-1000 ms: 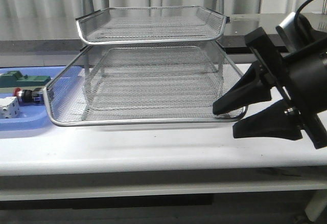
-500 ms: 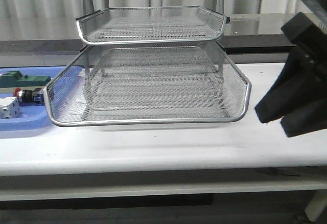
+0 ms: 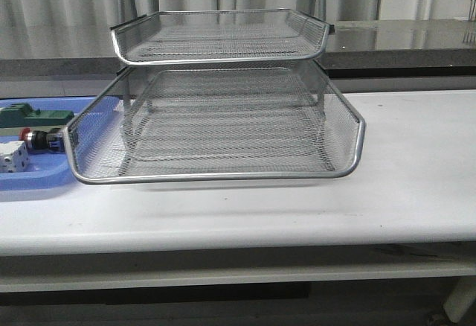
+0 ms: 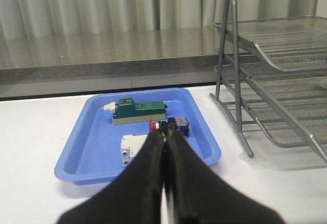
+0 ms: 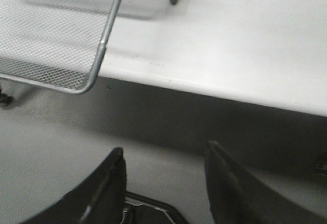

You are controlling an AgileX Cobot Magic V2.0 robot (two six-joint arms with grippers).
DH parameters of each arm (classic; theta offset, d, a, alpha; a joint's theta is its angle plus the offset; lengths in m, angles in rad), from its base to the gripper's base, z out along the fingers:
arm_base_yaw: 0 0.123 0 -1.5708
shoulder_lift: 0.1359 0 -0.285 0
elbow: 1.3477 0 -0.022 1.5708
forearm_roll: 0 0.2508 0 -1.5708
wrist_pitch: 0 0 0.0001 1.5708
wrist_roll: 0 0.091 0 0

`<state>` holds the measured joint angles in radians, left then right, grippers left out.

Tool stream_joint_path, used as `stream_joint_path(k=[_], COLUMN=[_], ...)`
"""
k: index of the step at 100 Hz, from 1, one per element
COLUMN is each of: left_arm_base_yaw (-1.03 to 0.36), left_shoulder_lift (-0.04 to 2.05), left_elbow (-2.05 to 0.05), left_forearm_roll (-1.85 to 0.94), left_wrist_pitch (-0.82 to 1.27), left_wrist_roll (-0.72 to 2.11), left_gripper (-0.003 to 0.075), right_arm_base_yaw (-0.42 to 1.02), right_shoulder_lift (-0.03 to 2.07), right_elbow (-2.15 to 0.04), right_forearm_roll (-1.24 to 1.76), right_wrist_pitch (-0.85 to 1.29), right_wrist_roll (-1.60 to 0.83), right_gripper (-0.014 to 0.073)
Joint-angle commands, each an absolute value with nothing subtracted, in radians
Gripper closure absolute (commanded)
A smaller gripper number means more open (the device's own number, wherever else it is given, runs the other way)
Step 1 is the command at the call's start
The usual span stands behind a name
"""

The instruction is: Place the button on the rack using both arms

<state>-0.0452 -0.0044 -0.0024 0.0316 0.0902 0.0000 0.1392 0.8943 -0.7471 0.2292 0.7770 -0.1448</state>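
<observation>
Left wrist view puts the button near the centre of the frame, lying on its side in the blue tray, red head toward the left, just below the green block and just right of the white cube. The left gripper fills the lower middle of that frame with its jaws pressed together, holding nothing, its tips lined up with the button but apart from it. In the front view the button sits at the far left edge, well apart from the rack, whose lower tray is pulled forward across the centre.

The likeliest trouble, as I judge it: jaws this tightly closed cannot take the button, so they must part before descending or they will shove it against the cube or block. The button's round body may also roll or twist out of a pinch.

The right gripper appears only in its own wrist view, at the bottom of the frame, fingers spread wide with nothing between them, looking past the table edge and a corner of the rack's mesh tray at upper left.
</observation>
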Motion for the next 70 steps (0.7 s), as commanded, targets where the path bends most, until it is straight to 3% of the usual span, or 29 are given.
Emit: stream_joint_path(k=[1, 38, 70], left_arm_base_yaw=[-0.043, -0.043, -0.043], left_shoulder_lift=[-0.036, -0.036, -0.036], left_elbow=[0.051, 0.051, 0.051], left_forearm_roll=[0.03, 0.03, 0.03], left_wrist_pitch=[0.008, 0.008, 0.008], left_wrist_roll=[-0.014, -0.014, -0.014], left_gripper=[0.0741, 0.0741, 0.0741], right_arm_base_yaw=[0.139, 0.139, 0.139], right_shoulder_lift=[0.819, 0.569, 0.528], right_elbow=[-0.783, -0.779, -0.779], right_forearm_roll=[0.147, 0.086, 0.084], right_wrist_pitch=[0.747, 0.745, 0.749], right_wrist_roll=[-0.09, -0.069, -0.069], right_gripper=[0.0217, 0.0217, 0.0217])
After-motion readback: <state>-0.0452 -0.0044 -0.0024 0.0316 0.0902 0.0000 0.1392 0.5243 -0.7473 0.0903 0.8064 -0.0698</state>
